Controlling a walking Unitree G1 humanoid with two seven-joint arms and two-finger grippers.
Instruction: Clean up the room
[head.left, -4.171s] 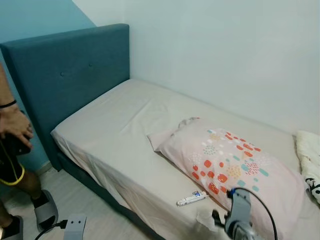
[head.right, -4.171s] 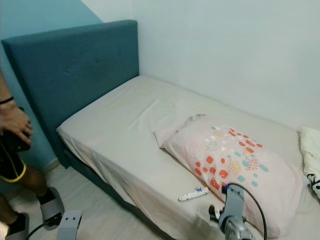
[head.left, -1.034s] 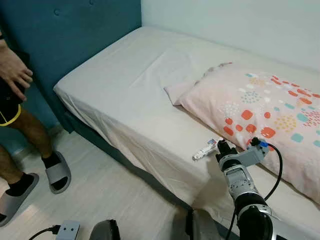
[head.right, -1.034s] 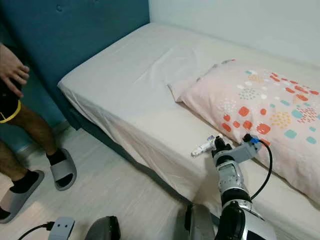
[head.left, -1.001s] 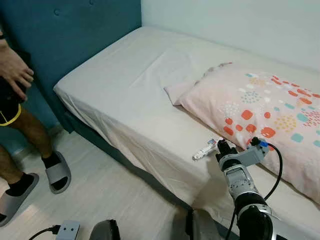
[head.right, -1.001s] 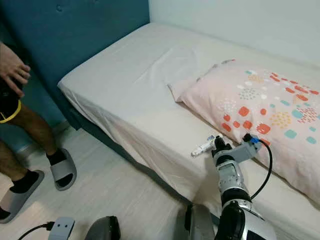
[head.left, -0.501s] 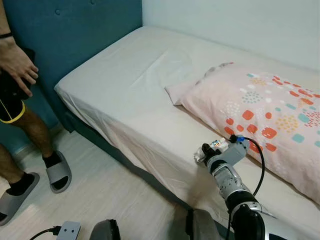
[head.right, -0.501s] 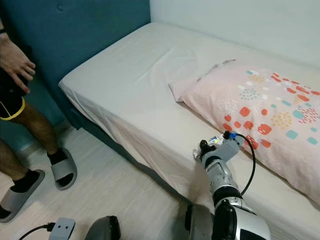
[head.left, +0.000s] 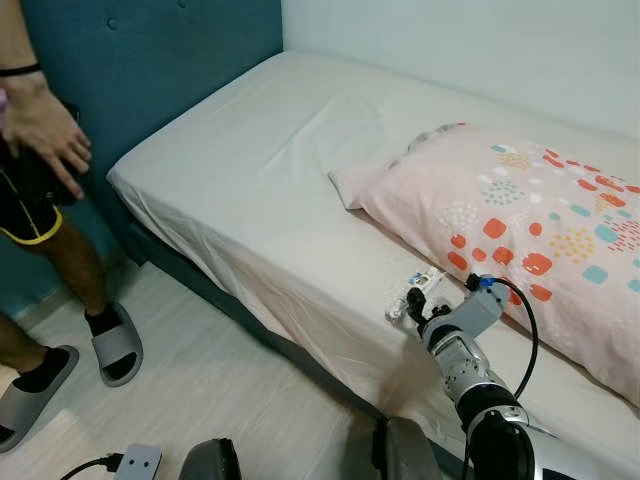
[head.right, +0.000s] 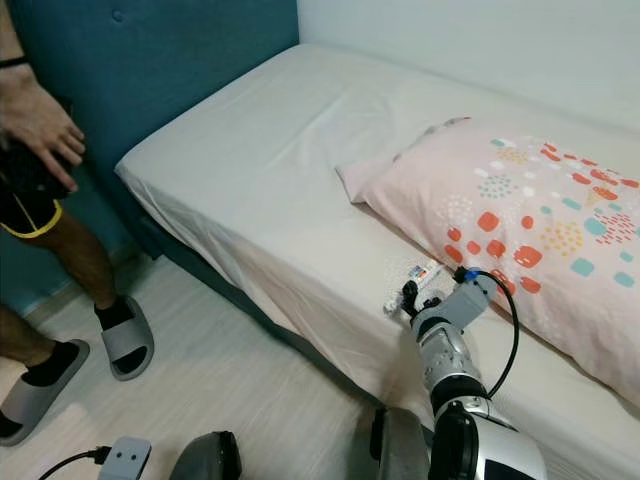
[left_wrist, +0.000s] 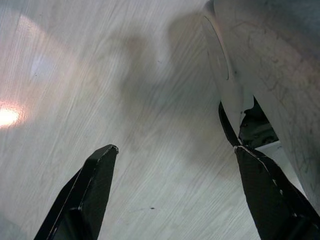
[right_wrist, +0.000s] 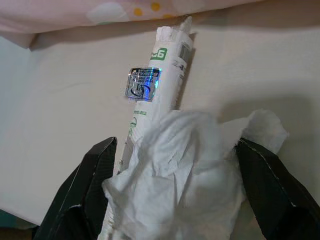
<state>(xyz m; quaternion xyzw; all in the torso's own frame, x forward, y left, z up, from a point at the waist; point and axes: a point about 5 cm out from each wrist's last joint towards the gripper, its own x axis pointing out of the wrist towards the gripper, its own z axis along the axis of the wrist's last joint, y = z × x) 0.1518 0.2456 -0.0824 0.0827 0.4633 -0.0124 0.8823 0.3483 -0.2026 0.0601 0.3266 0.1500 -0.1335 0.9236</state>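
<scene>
Reaching low at the lower right of the frame, the right hand (right_wrist: 172, 165) is spreading its fingers around the crumpled tissue (right_wrist: 185, 160) beside the tube (right_wrist: 155, 90) on the bed (head.left: 250, 190), seemingly to gather litter.

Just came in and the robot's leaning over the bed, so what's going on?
The right claw is open at the bed's near edge, its fingers on either side of a crumpled tissue lying against a small white tube beside the pillow. Nothing is lifted yet. A person stands by the headboard.
</scene>
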